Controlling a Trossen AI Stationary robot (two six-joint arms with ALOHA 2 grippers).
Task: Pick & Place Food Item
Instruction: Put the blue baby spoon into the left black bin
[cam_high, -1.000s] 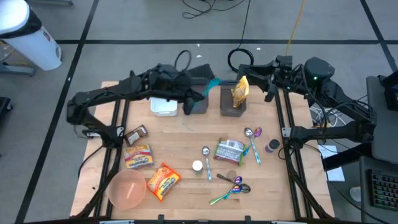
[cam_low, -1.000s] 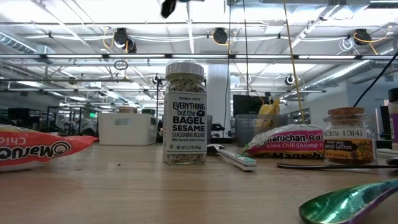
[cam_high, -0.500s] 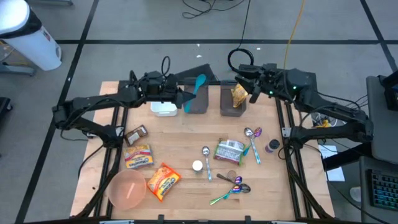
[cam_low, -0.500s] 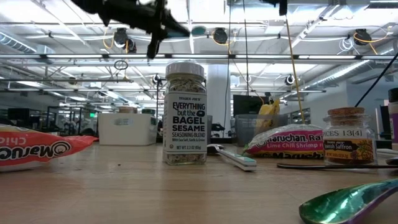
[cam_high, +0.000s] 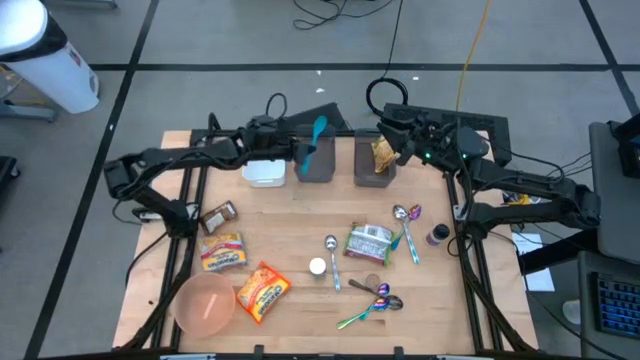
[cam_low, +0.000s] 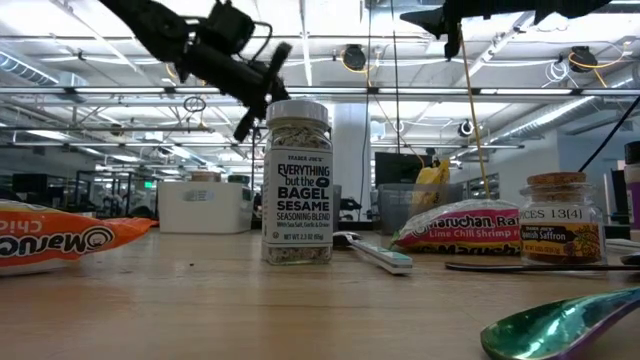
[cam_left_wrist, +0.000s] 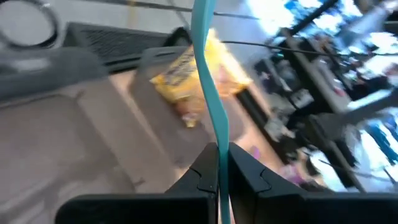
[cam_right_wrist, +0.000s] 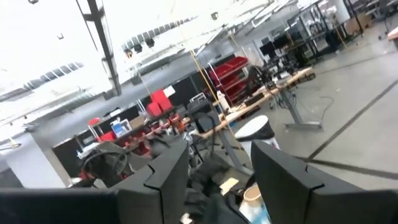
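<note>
Left gripper (cam_high: 297, 152): clamped tight on a teal spoon (cam_high: 317, 137), hanging above the back of the table. In the left wrist view the fingers (cam_left_wrist: 200, 177) pinch the handle (cam_left_wrist: 210, 93) and it runs straight out ahead of them.
Teal spoon: bowl end points up and away from the left gripper, sitting over the left grey bin (cam_high: 317, 161), which is right under the fingertips.
White container (cam_high: 264, 171): just to the outer side of the left gripper, touching or nearly touching the left grey bin, hard to say which.
Right gripper (cam_high: 397, 133): up in the air at the back edge, fingers apart with nothing between them. Right wrist view only shows the two dark fingers (cam_right_wrist: 163, 180) against the room.
Yellow snack bag (cam_high: 382, 152): the food item, standing in the right grey bin (cam_high: 374, 163), just below and beside the right gripper. It also shows past the spoon in the left wrist view (cam_left_wrist: 189, 71).
Farther from both grippers: ramen bowl pack (cam_high: 368, 243), a couple of metal spoons (cam_high: 404, 220), orange noodle packets (cam_high: 262, 290) and a pink bowl (cam_high: 205, 303) toward the front.
Seasoning jar (cam_low: 298, 182): fills the middle of the low view, upright, well below both arms.
</note>
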